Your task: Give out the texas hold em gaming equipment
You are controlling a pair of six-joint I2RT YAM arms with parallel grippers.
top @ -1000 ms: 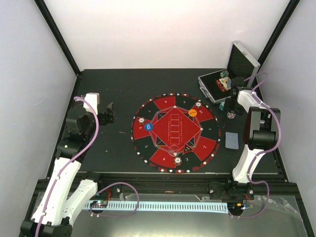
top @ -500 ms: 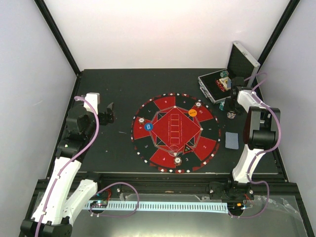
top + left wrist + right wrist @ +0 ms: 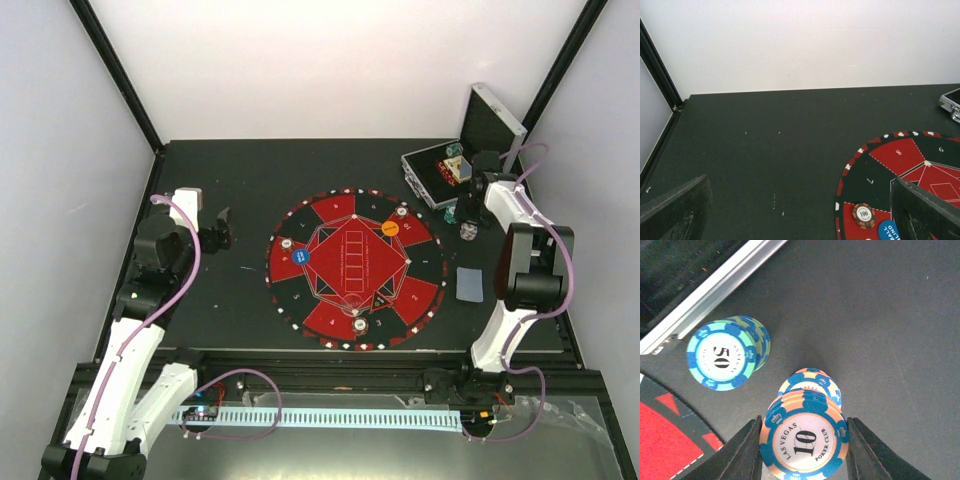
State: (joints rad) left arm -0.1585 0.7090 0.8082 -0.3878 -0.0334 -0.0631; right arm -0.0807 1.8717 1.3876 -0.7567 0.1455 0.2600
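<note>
Black table (image 3: pixel 220 170), white walls on three sides. Round red-and-black mat (image 3: pixel 330 300) at table centre. Left arm (image 3: pixel 150 270) left of the mat, right arm (image 3: pixel 525 265) stretched to the gap between mat and case. Silver hinged case (image 3: pixel 425 168) at the far right corner, lid up, contents too small to tell.

Left gripper (image 3: pixel 800 182) spread wide, empty, hovering over bare table just off the mat's edge. Right gripper (image 3: pixel 804 419) narrowed onto the "10" chip stack (image 3: pixel 805 445), orange and blue, one finger (image 3: pixel 745 452) against each side. More such chips on the table below, separate from that stack. Gripped stack lifted.

Grey-blue card pile (image 3: pixel 470 283) flat on the table right of the mat, near the right arm. Blue marker disc (image 3: pixel 306 256) on the mat's left part, orange marker disc (image 3: pixel 390 229) on its upper right. Black triangle marker (image 3: pixel 380 300) on the lower right.

"50" chip stack (image 3: pixel 722 360), teal and blue, upright on the table just beside the case's edge, apart from the gripped stack. Single "100" chip (image 3: pixel 863 215) on the mat near its left rim, next to the blue marker disc. Two more single chips on the mat, too small to read.
</note>
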